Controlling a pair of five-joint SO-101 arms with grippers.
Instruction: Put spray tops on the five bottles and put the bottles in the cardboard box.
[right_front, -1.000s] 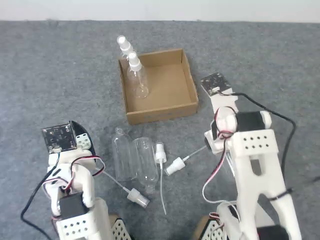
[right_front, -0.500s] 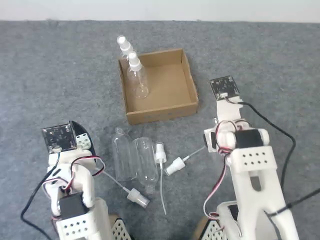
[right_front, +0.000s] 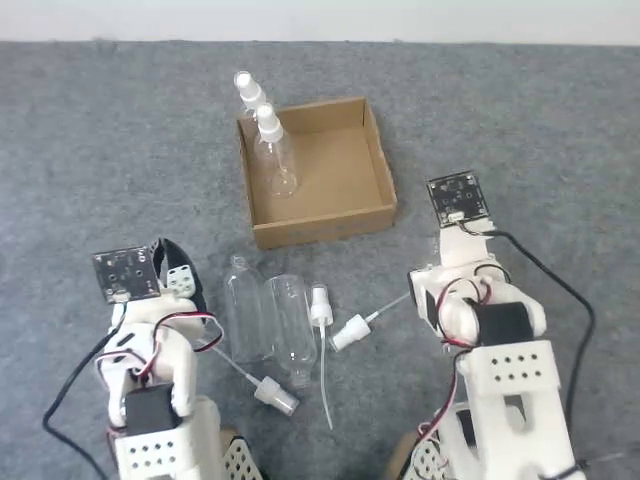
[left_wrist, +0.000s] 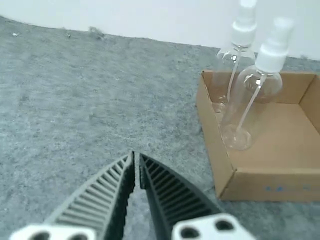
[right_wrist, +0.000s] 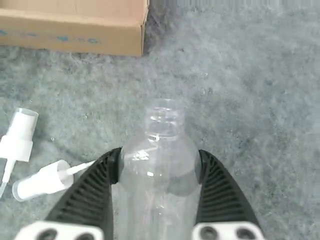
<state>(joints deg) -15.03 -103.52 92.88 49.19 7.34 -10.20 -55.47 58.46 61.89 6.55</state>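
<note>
The cardboard box (right_front: 372, 160) lies on the carpet at the far middle. Two clear bottles with white spray tops (right_front: 270, 140) (left_wrist: 252, 95) lean in its left corner. Two uncapped bottles (right_front: 246, 305) (right_front: 291, 316) lie side by side in front of the box. Three loose spray tops (right_front: 320, 305) (right_front: 351, 331) (right_front: 276, 393) lie near them. My right gripper (right_wrist: 160, 156) is shut on another uncapped clear bottle (right_wrist: 159, 165), its neck pointing away toward the box corner (right_wrist: 75, 25). My left gripper (left_wrist: 136, 160) is shut with nothing in it, low over the carpet left of the box.
Grey carpet covers the table all around. Two of the spray tops (right_wrist: 17, 142) (right_wrist: 42, 181) lie just beside the held bottle. A white wall runs along the far edge (left_wrist: 150, 20). Open carpet stretches right of the box.
The right arm has turned its wrist, its gripper staying nearly in place. The left arm has shifted slightly to the right. The objects on the carpet have not moved.
</note>
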